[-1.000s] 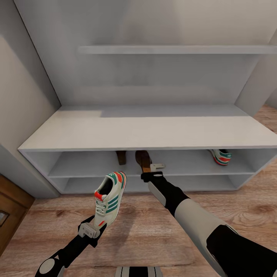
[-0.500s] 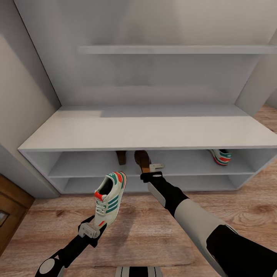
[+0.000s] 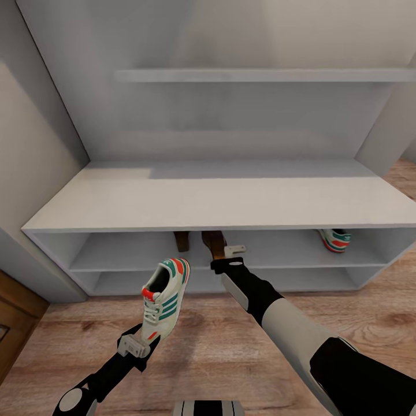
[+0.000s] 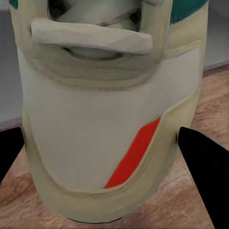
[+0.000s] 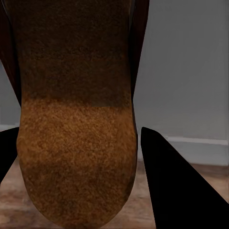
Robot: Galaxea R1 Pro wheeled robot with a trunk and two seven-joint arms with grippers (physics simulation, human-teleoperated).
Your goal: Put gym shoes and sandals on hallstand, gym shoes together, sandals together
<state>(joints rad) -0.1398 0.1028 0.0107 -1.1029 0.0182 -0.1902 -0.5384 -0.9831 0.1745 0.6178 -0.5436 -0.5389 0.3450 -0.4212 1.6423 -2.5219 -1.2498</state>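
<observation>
The view has shifted slightly since a second ago — camera motion; the shoes keep their places against the hallstand [image 3: 219, 202]. The right gripper [image 3: 226, 257] pinches a sandal [image 3: 212, 241] at the upper shelf's mouth, beside the second sandal [image 3: 182, 240]. The left gripper [image 3: 140, 345] clamps a gym shoe [image 3: 164, 294] above the floor [image 3: 231, 346] — its mate [image 3: 334, 239] sits far along that shelf, so the pair remains split.
</observation>
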